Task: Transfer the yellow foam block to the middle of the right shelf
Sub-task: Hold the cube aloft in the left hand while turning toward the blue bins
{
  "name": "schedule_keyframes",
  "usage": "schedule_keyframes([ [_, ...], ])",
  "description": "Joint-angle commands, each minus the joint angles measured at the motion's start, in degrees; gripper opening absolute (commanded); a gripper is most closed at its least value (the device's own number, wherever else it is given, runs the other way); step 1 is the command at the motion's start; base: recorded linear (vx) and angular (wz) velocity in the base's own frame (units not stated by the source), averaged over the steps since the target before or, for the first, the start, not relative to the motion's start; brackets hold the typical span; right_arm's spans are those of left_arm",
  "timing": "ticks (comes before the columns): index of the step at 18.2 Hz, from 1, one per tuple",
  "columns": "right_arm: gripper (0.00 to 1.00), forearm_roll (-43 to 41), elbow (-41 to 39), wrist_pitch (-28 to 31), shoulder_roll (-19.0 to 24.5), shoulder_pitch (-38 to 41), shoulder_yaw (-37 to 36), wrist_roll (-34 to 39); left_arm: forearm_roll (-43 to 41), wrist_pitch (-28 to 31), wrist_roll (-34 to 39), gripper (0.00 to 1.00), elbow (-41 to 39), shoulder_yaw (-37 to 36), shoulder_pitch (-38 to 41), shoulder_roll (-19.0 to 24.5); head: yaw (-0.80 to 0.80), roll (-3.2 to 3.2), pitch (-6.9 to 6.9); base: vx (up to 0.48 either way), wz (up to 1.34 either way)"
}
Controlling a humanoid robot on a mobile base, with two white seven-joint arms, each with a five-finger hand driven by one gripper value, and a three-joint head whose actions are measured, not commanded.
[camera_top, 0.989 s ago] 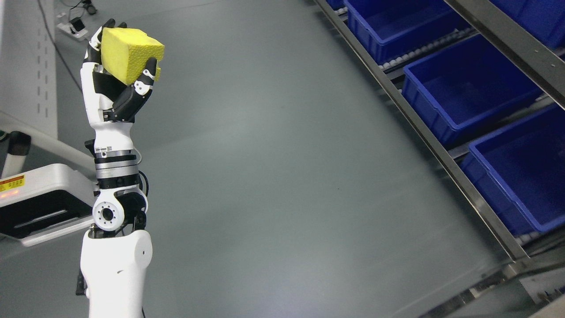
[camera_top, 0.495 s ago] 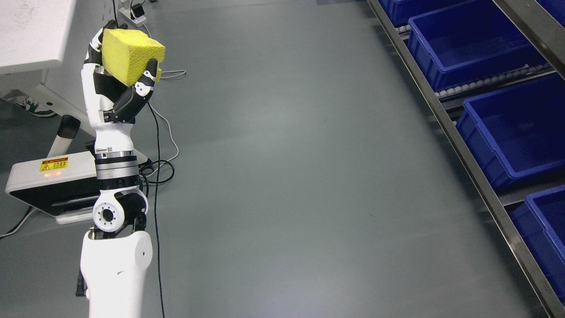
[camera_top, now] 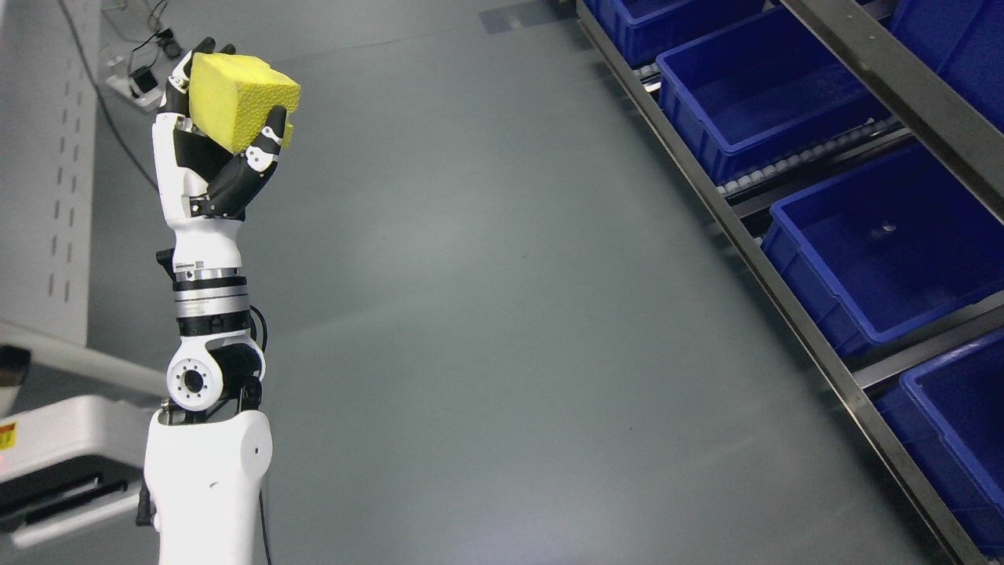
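Yellow and pitted like a sponge, the foam block point(camera_top: 239, 98) sits high in the upper left of what we see from the head camera, gripped in our left hand point(camera_top: 212, 153). The black-tipped fingers point(camera_top: 267, 141) curl around it: one finger presses up against its near right face, others wrap over its far top edge, and the palm backs it from below, so the hand is closed firmly on the block and carries its whole weight. The block is tilted, one corner pointing toward the right. Below the block, our left forearm point(camera_top: 205, 298) rises nearly upright from the bottom edge, white shells with a ringed black and silver wrist and a round joint under it. Right of the block, across a wide stretch of bare grey floor point(camera_top: 486, 314), the metal shelf point(camera_top: 784, 290) runs diagonally down the right side, well apart from the block. On it we count several blue bins point(camera_top: 878, 243) in a row, open tops toward us; the one most fully in view has a small pale speck on its bottom. Left of the block stands a grey perforated panel point(camera_top: 47, 173), and below that, left of our arm, part of a white machine base point(camera_top: 55, 455). Behind the block, some cables and a small plug unit point(camera_top: 145, 78) lie on the floor.
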Motion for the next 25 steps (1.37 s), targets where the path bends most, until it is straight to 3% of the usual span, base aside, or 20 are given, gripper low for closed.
schedule_keyframes([
  [1,1.0,0.0,-1.0,0.0,-1.0,-0.1,0.0,0.0,0.0,0.0,0.0,0.36,0.2,-0.3,0.0,1.0,0.0,0.0,0.0,0.369,-0.46],
  [19,1.0,0.0,-1.0,0.0,-1.0,-0.1,0.0,0.0,2.8,-0.1,-0.5,0.36,1.5,-5.7,-1.6,1.0,0.0,0.0,0.0,0.464,-0.42],
  [23,1.0,0.0,-1.0,0.0,-1.0,-0.1,0.0,0.0,3.0,0.1,-1.6,0.36,0.7,-6.6,-10.1,1.0,0.0,0.0,0.01,0.368,-0.45],
  [25,1.0,0.0,-1.0,0.0,-1.0,-0.2,0.0,0.0,3.3,4.1,-1.5,0.36,1.1,-7.8,-13.5,1.0,0.0,0.0,0.01,0.288,-0.39],
])
